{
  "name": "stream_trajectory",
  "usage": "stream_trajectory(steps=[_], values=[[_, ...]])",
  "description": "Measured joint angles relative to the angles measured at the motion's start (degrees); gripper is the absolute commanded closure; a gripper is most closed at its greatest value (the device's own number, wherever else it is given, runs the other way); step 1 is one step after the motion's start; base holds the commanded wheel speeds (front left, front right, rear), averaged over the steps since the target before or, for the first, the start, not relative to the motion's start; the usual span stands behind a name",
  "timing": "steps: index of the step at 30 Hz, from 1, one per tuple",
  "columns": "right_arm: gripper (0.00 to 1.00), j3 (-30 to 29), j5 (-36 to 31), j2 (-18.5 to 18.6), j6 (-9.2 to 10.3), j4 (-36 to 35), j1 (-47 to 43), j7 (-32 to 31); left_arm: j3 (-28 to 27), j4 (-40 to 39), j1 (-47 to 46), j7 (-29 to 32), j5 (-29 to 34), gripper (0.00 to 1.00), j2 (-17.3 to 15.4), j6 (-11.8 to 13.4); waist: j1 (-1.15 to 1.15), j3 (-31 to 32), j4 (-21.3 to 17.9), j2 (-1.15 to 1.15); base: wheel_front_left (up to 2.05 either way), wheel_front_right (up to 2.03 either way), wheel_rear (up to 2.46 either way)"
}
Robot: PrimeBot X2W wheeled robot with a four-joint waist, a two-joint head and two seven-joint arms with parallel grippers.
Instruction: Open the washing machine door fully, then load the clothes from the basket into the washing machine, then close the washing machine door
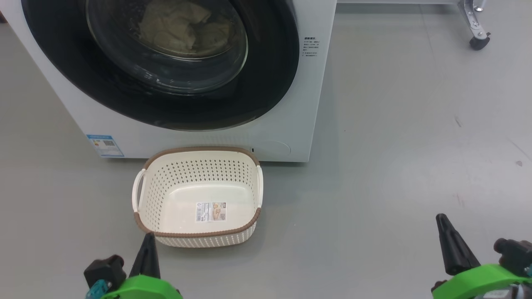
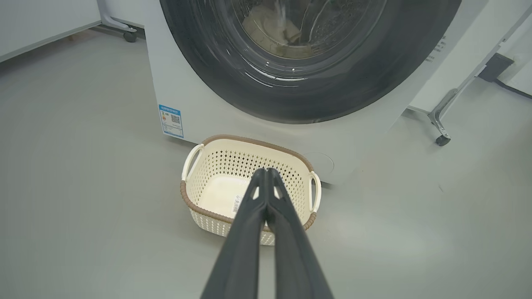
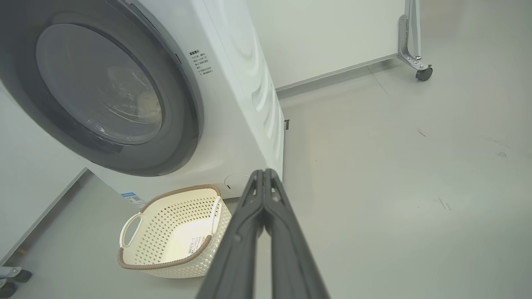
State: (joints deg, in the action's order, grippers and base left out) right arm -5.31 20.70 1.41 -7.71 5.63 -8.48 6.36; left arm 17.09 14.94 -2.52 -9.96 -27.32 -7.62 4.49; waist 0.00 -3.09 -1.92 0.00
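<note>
left gripper sat low, fingers pinched on nothing, aimed at cream perforated plastic basket | right gripper likewise pinched above grey floor | pale clothes lay behind shut black-rimmed glass door

The big white front-loading washing machine walls off the far side of the grey floor. Its round, glossy black-rimmed glass door is shut flat across the drum mouth. A small cream perforated plastic basket sits just before the machine's front, open from above. Rightward the floor runs open to a metal castor leg.
</note>
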Motion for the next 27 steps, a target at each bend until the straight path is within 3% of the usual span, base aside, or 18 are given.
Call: stream_trajectory(steps=[27], values=[[1.0, 0.3, 19.6, 0.4, 0.0, 2.5, 2.8, -2.7, -4.9, 0.1, 0.0, 4.0, -17.4, 1.0, 1.1, -3.1, 0.0, 0.8, 0.5, 0.0, 0.0, 0.0, 0.0]])
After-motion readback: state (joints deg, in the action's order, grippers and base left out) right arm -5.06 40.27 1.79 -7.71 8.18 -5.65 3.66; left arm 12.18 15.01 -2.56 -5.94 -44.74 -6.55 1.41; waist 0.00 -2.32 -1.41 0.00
